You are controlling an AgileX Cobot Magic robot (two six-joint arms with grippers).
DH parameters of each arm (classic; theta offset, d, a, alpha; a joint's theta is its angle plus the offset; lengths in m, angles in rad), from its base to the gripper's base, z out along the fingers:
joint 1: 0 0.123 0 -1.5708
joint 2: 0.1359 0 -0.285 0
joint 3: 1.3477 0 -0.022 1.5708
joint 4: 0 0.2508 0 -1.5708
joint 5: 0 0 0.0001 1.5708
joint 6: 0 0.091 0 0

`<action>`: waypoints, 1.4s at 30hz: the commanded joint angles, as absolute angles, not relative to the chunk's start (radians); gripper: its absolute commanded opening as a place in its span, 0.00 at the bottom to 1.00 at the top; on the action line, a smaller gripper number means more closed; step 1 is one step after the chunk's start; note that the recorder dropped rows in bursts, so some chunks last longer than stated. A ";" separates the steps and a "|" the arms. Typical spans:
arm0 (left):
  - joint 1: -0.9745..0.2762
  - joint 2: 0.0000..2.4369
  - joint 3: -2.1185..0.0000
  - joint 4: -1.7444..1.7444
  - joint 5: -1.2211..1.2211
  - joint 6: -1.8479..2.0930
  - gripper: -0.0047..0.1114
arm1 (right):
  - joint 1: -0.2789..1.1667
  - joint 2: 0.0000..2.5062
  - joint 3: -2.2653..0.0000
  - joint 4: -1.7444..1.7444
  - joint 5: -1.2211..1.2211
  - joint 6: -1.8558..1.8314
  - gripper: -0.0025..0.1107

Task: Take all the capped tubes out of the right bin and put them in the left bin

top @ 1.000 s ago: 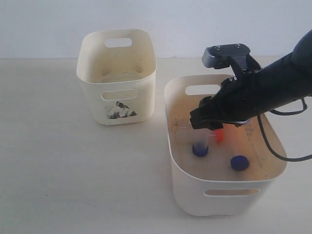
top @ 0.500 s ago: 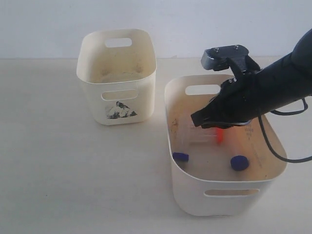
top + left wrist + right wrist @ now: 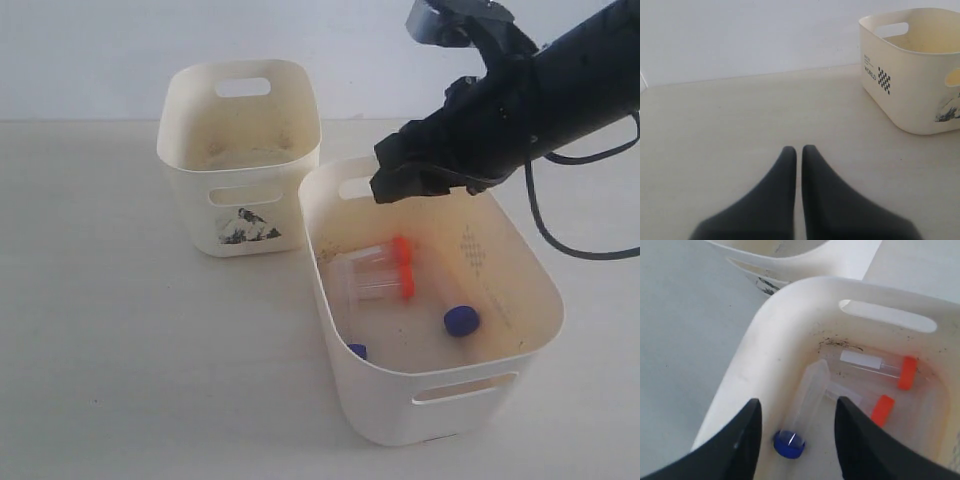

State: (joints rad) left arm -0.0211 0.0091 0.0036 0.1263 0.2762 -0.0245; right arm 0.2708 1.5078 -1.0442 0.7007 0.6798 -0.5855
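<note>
Over right bin (image 3: 400,400), right hand (image 3: 797,402) spread, empty

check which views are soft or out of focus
Left wrist view: the left hand is soft at its base, while print on the left bin reads sharply. Right wrist view: right hand edges blurred, capped tubes crisp. Exterior view: even light, dark arm lacks detail.
</note>
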 commanded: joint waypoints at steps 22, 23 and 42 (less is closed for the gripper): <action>-0.020 0.007 0.000 0.120 0.261 -0.036 0.08 | 0.392 1.678 -0.987 0.593 0.596 -0.186 0.42; -0.020 0.007 0.000 0.120 0.261 -0.036 0.08 | 0.394 1.682 -0.987 0.593 0.590 -0.186 0.42; -0.020 0.007 0.000 0.120 0.261 -0.036 0.08 | 0.452 1.864 -0.987 0.589 0.414 -0.181 0.59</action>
